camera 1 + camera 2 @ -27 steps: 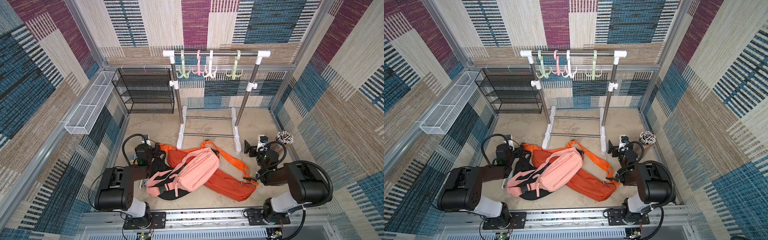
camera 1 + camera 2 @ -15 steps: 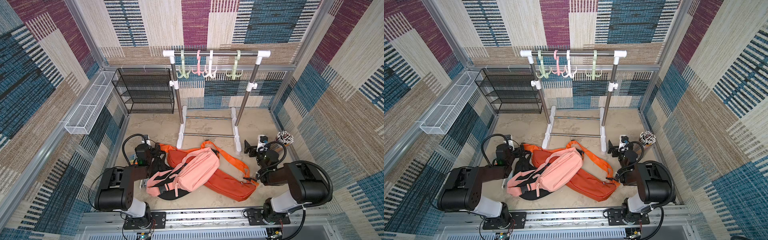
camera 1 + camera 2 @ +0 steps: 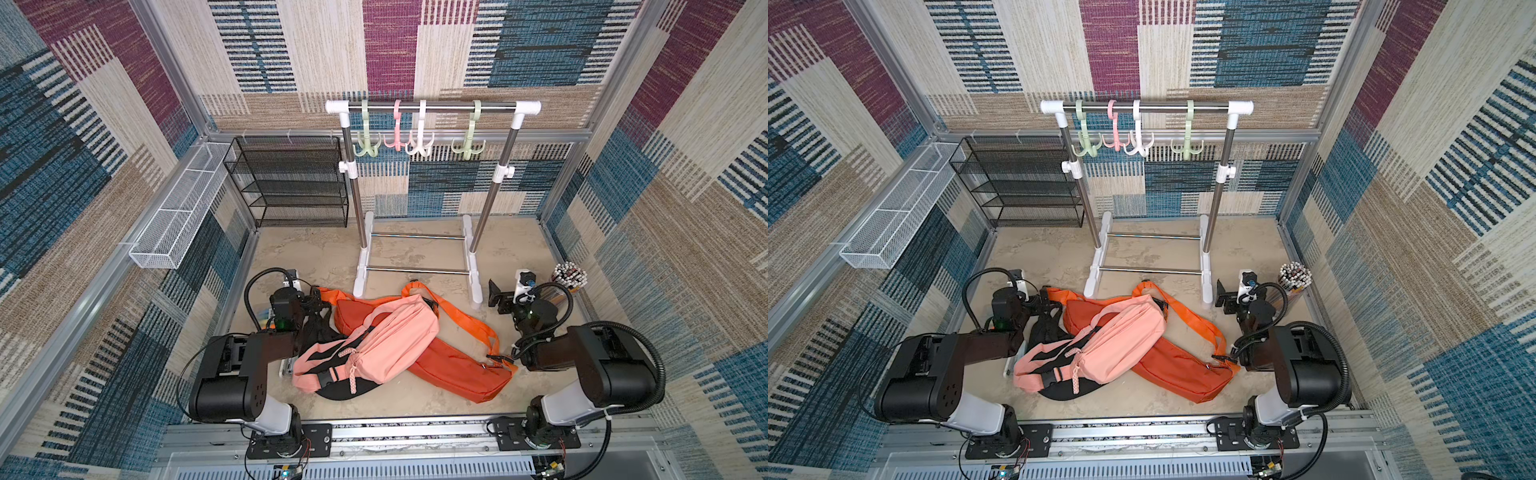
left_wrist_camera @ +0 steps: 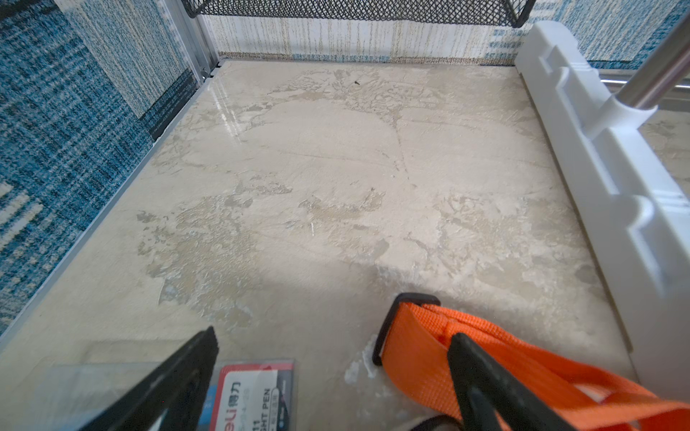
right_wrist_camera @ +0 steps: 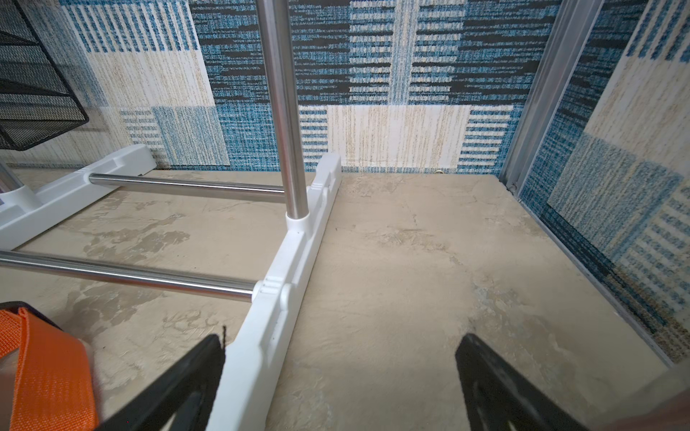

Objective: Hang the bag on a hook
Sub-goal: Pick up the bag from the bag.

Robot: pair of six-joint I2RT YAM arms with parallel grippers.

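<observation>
Left tool (image 4: 332, 337) and right tool (image 5: 341, 339) gape wide, empty; I'd close my left around the orange strap (image 4: 422, 343) squarely before lifting.

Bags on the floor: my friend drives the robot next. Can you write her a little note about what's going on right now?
Left end effector: open, empty, beside an orange strap.
Right end effector: open, empty, near the rack's foot.
Bags: the pink bag lies across the orange bag; a black bag peeks out beneath.
Hooks: four on the rack's bar, all bare.
Done: nothing hung yet.
Left: grip a bag's strap, lift it, loop it over a hook.
</observation>
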